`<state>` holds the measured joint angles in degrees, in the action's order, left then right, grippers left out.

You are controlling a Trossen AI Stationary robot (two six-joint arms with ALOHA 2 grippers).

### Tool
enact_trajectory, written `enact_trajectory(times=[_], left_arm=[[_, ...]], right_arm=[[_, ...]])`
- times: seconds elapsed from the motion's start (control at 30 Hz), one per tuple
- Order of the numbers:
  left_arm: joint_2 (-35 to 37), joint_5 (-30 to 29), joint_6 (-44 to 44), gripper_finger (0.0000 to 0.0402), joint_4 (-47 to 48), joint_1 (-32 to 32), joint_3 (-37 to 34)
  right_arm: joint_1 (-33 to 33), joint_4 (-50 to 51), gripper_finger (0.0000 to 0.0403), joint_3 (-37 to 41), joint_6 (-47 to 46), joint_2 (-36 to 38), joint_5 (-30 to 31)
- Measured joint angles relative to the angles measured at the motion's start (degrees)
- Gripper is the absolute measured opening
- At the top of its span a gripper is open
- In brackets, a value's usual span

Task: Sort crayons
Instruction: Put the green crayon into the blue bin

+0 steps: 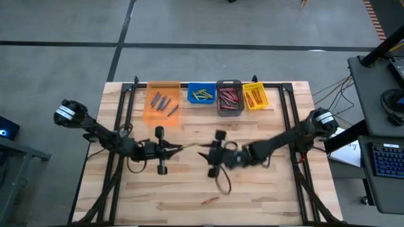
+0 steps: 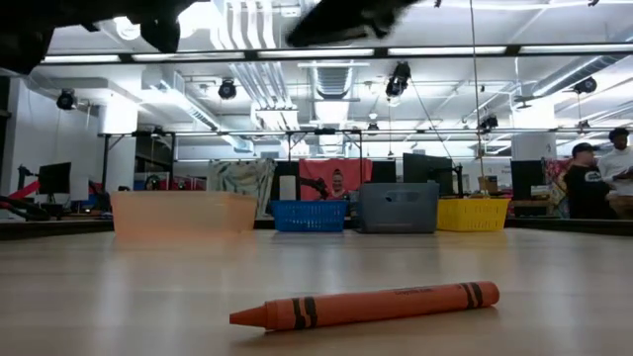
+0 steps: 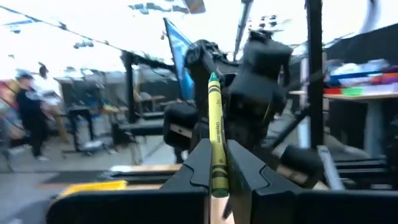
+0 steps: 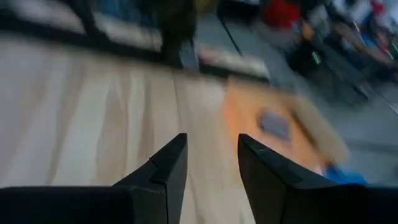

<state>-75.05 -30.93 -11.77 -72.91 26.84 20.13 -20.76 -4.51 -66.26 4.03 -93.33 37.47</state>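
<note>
L gripper (image 3: 217, 180) is pinched on a green-yellow crayon (image 3: 215, 130), held by its lower end w/ the tip sticking out past the fingers, mid-table and off the wood in the high view. R gripper (image 4: 208, 155) sits just across from it, nearly tip to tip, fingers spread and nothing between them. Looks like a handover step: crayon is up, not yet binned. Four bins line the far edge: orange bin (image 1: 163, 103) w/ grey-blue sticks, blue bin (image 1: 201, 94) w/ yellowish ones, grey bin (image 1: 230, 98) w/ red ones, yellow bin (image 1: 254, 96) w/ orange-red ones. Judging by contents, the held one prob belongs in the blue bin; next move calls for R gripper to close on the crayon's free end, L to let go, then R arm to swing toward the far edge, get over that bin and let go above its rim, not on the wall between blue and grey, since those bins sit touching. One orange crayon (image 2: 366, 303) lies flat near the front edge, well apart from both grippers, still to sort. Room: wood between grippers and bins is bare, so the path is free; main risk is L clipping R gripper, which is close. Front edge is near the loose crayon, so a nudge could roll it off. People show in the room behind, well away from the table.
</note>
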Motion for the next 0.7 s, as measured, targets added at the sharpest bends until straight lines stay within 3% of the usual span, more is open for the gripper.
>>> enact_trajectory(times=[0.17,0.3,0.37,0.5,0.7], left_arm=[[0.9,0.5,-6.4,0.0000,-7.0,-2.8,-1.2],[1.4,0.8,-8.2,0.0000,-8.2,-5.3,-1.5],[1.5,0.9,-8.3,0.0000,-8.3,-6.3,-1.6],[1.0,0.9,-8.7,0.0000,-8.1,-7.5,-1.8],[0.9,0.1,-8.0,0.0000,-8.3,-8.0,-1.2]], right_arm=[[9.5,-15.9,0.0132,0.0,8.7,0.6,-15.9],[16.7,-24.4,0.0132,0.0,7.5,0.5,-36.1],[19.4,-27.6,0.0132,0.0,4.8,0.5,-43.4],[22.4,-30.6,0.0132,0.1,2.6,0.5,-50.5],[22.6,-31.0,0.0132,-1.0,3.6,0.5,-53.0]])
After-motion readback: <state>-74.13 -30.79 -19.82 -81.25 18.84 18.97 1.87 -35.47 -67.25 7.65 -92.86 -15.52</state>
